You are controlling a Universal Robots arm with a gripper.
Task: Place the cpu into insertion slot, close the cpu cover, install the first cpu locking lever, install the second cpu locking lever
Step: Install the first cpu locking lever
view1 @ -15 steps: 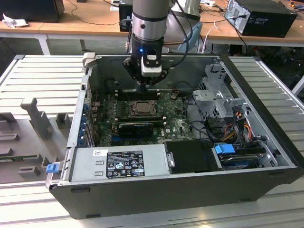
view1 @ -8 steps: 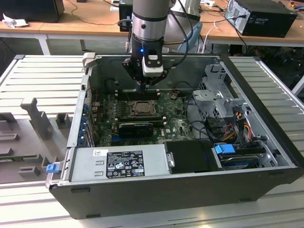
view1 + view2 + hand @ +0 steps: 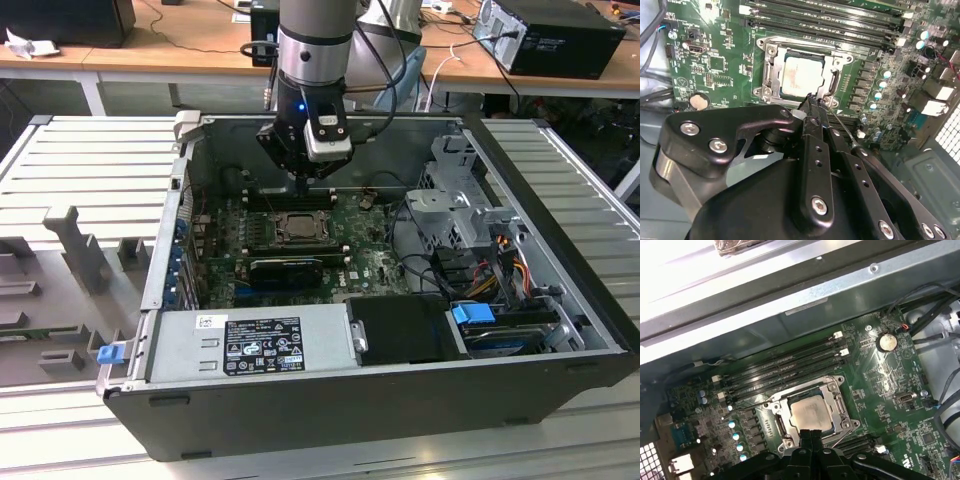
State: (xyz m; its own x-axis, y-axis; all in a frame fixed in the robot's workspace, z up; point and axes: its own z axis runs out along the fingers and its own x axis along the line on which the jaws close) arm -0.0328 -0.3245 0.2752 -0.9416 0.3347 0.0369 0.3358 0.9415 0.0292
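- Exterior view — the claw (image 3: pixel 305 172) hangs inside the open computer case (image 3: pixel 560 190), close at 12 o'clock of the insertion slot (image 3: pixel 272 226) on the green motherboard (image 3: pixel 375 262). The cpu (image 3: pixel 298 228) lies in the slot, so placement is judged complete. Cover and lever condition cannot be made out from here.
- Second wrist view — the cpu cover (image 3: pixel 774 75) lies flat around the cpu, its opening framing the metal top. Closing is judged done. The claw is clenched, with its fingertips (image 3: pixel 812 117) together at the slot's edge. A thin locking lever (image 3: pixel 842 131) runs out beside the tips. Whether it is pinched, merely touched or latched cannot be told.
- First wrist view — the cpu is seated, the cover is down, and the clenched claw tips sit at the slot's rim. A wire rod (image 3: pixel 745 404) leaves the slot's far side, probably the same lever as in the second wrist view. Its hook is not discernible, so lever installation is judged unconfirmed.
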